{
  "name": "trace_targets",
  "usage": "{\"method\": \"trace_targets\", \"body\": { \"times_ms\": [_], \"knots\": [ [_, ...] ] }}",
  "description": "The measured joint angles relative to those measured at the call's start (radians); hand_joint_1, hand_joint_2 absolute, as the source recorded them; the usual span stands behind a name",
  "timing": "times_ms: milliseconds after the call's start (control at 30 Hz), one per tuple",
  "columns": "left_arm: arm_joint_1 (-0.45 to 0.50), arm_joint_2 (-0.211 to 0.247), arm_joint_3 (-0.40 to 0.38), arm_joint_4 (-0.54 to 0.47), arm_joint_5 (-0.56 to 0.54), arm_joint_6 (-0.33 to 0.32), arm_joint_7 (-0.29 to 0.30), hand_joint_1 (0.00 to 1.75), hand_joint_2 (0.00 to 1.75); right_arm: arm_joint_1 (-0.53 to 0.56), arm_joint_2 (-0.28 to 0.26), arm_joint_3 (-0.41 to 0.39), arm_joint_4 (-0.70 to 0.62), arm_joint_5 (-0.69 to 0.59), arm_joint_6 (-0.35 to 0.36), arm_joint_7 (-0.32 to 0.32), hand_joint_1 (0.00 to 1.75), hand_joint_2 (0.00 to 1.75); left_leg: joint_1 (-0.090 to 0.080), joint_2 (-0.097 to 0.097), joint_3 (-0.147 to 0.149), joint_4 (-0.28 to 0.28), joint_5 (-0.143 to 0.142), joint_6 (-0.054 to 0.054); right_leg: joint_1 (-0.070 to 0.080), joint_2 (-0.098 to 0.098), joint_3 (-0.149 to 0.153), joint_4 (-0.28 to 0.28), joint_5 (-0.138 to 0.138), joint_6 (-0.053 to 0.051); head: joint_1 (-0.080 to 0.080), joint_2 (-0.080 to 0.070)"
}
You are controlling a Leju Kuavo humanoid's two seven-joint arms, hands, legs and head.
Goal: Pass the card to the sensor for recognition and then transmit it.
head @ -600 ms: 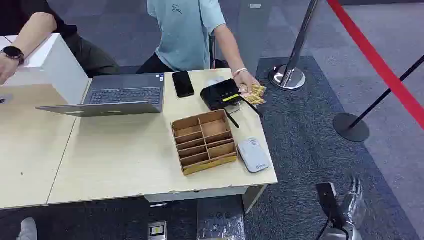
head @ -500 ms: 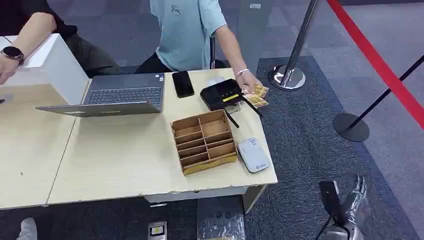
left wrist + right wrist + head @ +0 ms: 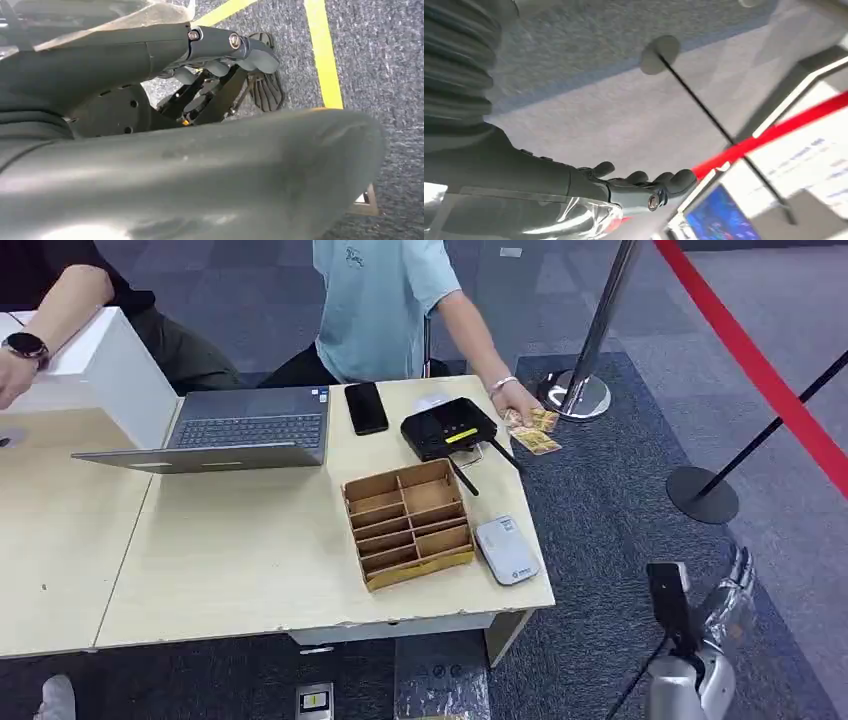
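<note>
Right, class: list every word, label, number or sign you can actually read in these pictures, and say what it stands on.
None can be read.
White sensor: a small mark, too small to read.
Laptop: a corner sticker, too small.
Person's shirt: a small emblem, no legible letters.
Cards: gold print, blurred.
Blue screen: blurred.

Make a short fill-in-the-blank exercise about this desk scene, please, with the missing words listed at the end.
1. The person's hand holds golden cards beside the ____ card reader.
2. The phone lies between the reader and the ____.
3. The white device lies next to the ____ box with compartments.

Missing words: black; laptop; cardboard
</note>
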Motion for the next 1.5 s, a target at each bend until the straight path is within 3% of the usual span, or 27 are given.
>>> {"method": "trace_targets", "body": {
  "times_ms": [367,767,1033,1400,1433,1467,1500],
  "knots": [
    [0.003,0.017,-0.048,-0.008,-0.027,0.000,0.045,0.00,0.00,-0.010,-0.016,0.326,-0.166,0.070,0.001,0.189,0.00,1.75,0.000,0.000,0.000,0.000,0.000,0.000,0.000,0.000,0.000,0.001,0.000,0.000,0.000,0.000],
    [0.004,0.039,-0.123,-0.016,-0.056,0.000,0.096,0.00,0.00,-0.144,-0.069,0.714,-0.185,0.122,0.001,0.373,0.00,1.75,0.000,0.000,0.000,0.000,0.001,-0.001,0.000,0.000,0.000,0.001,0.000,0.000,0.000,0.000],
    [0.007,0.050,-0.170,-0.021,-0.068,0.000,0.106,0.00,0.00,-0.234,-0.090,0.872,-0.156,0.133,0.001,0.385,0.00,1.75,0.000,0.000,0.000,0.000,0.001,-0.001,0.000,0.000,0.000,0.001,0.000,0.000,0.000,0.000],
    [0.009,0.058,-0.210,-0.024,-0.066,0.000,0.119,0.00,0.00,-0.245,-0.093,0.950,-0.149,0.164,0.001,0.345,0.00,1.75,0.000,0.000,0.000,0.000,0.001,-0.001,0.000,0.000,-0.001,0.001,0.000,0.000,0.000,0.000],
    [0.009,0.058,-0.211,-0.024,-0.066,0.000,0.119,0.00,0.00,-0.245,-0.093,0.951,-0.149,0.162,0.001,0.342,0.07,1.75,0.000,0.000,0.000,0.000,0.001,-0.001,0.000,0.000,-0.001,0.001,0.000,0.000,0.000,0.000],
    [0.010,0.058,-0.213,-0.024,-0.065,0.000,0.119,0.00,0.00,-0.245,-0.093,0.954,-0.149,0.162,0.001,0.338,0.89,1.75,0.000,0.000,0.000,0.000,0.001,-0.001,0.000,0.000,-0.001,0.001,0.000,0.000,0.000,0.000],
    [0.010,0.058,-0.216,-0.024,-0.063,0.000,0.119,0.00,0.00,-0.244,-0.093,0.956,-0.150,0.161,0.001,0.333,1.22,1.75,0.000,0.000,0.000,0.000,0.001,-0.001,0.000,0.000,-0.001,0.001,0.000,0.000,0.000,0.000]
  ]
}}
